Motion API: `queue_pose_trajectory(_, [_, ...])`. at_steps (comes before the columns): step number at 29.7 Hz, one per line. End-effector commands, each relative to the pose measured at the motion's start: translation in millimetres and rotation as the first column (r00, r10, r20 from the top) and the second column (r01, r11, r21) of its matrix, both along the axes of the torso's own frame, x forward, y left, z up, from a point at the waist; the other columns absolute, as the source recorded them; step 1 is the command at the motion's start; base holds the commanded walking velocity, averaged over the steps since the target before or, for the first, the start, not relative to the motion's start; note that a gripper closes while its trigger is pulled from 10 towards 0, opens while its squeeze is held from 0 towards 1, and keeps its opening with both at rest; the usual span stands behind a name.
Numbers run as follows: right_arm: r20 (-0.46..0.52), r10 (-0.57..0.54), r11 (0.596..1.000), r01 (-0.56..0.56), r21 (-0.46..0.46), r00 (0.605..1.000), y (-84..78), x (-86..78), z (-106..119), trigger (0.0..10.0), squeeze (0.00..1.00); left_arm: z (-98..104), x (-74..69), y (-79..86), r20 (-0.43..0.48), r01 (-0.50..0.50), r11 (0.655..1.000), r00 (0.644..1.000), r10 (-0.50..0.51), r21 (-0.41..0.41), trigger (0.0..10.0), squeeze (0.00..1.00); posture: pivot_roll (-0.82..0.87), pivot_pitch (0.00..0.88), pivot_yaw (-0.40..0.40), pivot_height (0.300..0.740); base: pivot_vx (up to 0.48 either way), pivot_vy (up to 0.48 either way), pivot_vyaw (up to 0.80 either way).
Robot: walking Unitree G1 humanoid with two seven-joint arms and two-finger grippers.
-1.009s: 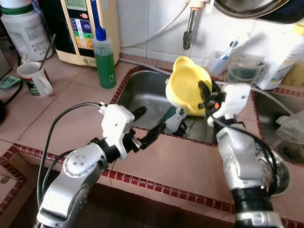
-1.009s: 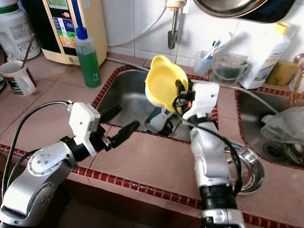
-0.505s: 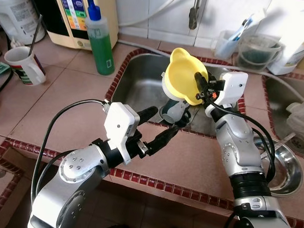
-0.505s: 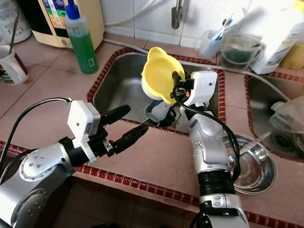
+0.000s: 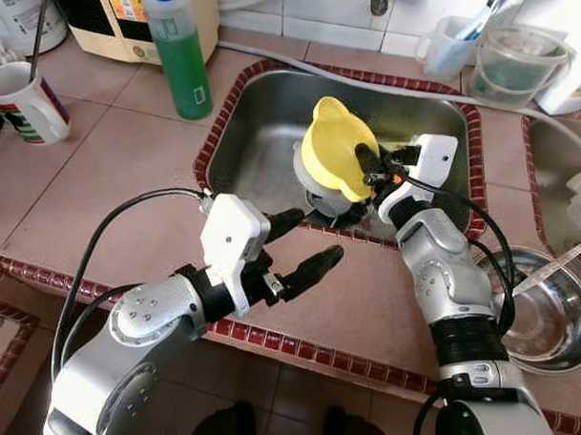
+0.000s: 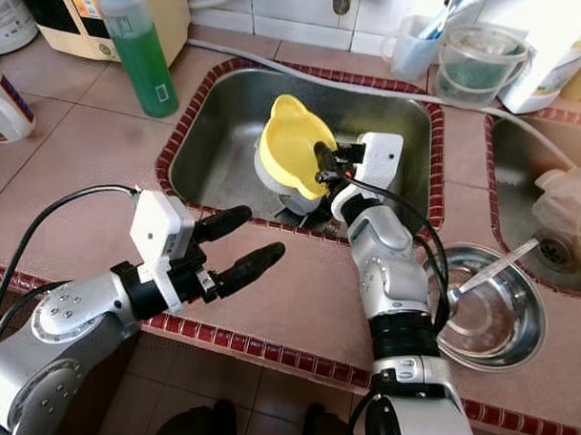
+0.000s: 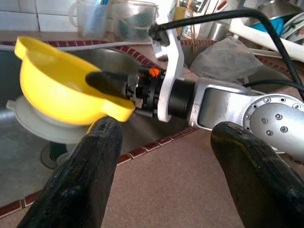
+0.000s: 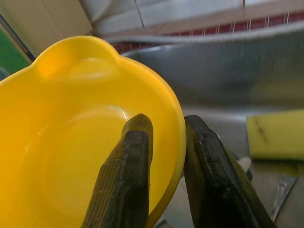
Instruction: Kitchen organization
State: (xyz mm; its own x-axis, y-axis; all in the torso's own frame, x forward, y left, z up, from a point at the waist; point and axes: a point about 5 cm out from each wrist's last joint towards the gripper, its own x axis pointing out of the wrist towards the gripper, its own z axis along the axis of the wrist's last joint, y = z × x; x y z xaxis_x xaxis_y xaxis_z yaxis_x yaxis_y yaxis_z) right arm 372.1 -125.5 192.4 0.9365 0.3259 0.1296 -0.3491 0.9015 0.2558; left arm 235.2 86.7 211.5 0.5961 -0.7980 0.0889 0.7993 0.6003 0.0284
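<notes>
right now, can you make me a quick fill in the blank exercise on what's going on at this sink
1. The right pincer is shut on the rim of a bowl whose colour is ____.
2. The bowl is held over the ____, above a pale dish.
3. The left pincer hovers over the tiled counter with its fingers ____.
4. The green bottle has a cap coloured ____.

Missing words: yellow; sink; open; blue
</notes>
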Motion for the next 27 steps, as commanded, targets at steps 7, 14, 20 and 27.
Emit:
queue_pose_trajectory(7, [-0.034,0.002,1.0,-0.002,0.009,0.999,0.9,-2.5,-0.5,10.0,0.0,4.1,-2.2,0.2,0.011,-0.001,1.0,1.0,0.001,-0.001,10.0,0.0,-0.01,0.289,0.02,0.74,0.0,0.0,0.0])
queue_pose_trajectory(14, [-0.083,-0.03,0.999,0.031,0.009,0.996,-3.0,-2.4,-5.3,10.0,0.0,4.7,-0.5,-0.5,0.014,-0.008,1.0,1.0,0.008,-0.004,10.0,0.0,-0.01,0.276,0.016,0.74,0.0,0.0,0.0])
queue_pose_trajectory(20, [-0.096,-0.038,0.999,0.041,0.034,0.995,-5.8,-2.3,-6.3,10.0,1.0,4.8,0.9,-0.8,0.02,-0.009,1.0,1.0,0.009,-0.004,10.0,0.0,-0.01,0.264,0.015,0.74,0.0,0.0,0.0])
queue_pose_trajectory(27, [-0.097,-0.041,0.997,0.046,0.057,0.994,-5.2,0.7,-1.9,10.0,1.0,5.9,3.0,-1.2,0.029,-0.011,1.0,1.0,0.011,-0.005,10.0,0.0,-0.01,0.249,0.013,0.74,0.0,0.0,0.0])
